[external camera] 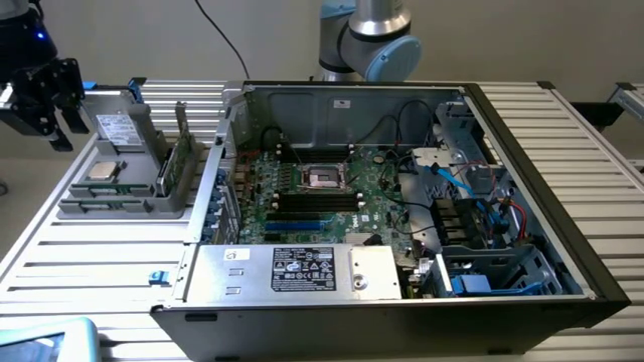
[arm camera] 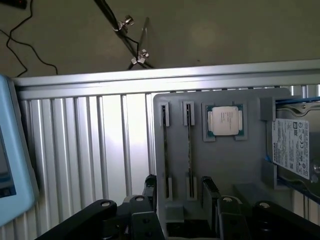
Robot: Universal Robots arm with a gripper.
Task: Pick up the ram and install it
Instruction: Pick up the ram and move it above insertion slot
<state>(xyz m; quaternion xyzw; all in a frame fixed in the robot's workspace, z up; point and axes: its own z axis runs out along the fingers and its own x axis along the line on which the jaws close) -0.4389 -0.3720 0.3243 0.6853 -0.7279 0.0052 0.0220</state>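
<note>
Two ram sticks stand on edge in the slots of a grey holder [external camera: 90,205] at the exterior view's left. One green ram stick [external camera: 170,170] shows side-on there. In the wrist view both appear edge-on as thin dark lines, the first ram [arm camera: 165,150] and the second [arm camera: 189,150]. My gripper [external camera: 59,121] hangs above the table, off the holder's far left corner and touching nothing. Seen from the wrist, the gripper [arm camera: 180,192] is open, and its black fingers [arm camera: 150,187] straddle the near ends of the two slots from above.
The holder also carries a square silver processor [arm camera: 224,121] and a hard drive [arm camera: 292,147]. The open computer case [external camera: 563,226] lies at the centre, with the motherboard's black memory slots [external camera: 317,200] below the processor socket [external camera: 324,177]. A light blue device [arm camera: 10,165] sits on the slatted table.
</note>
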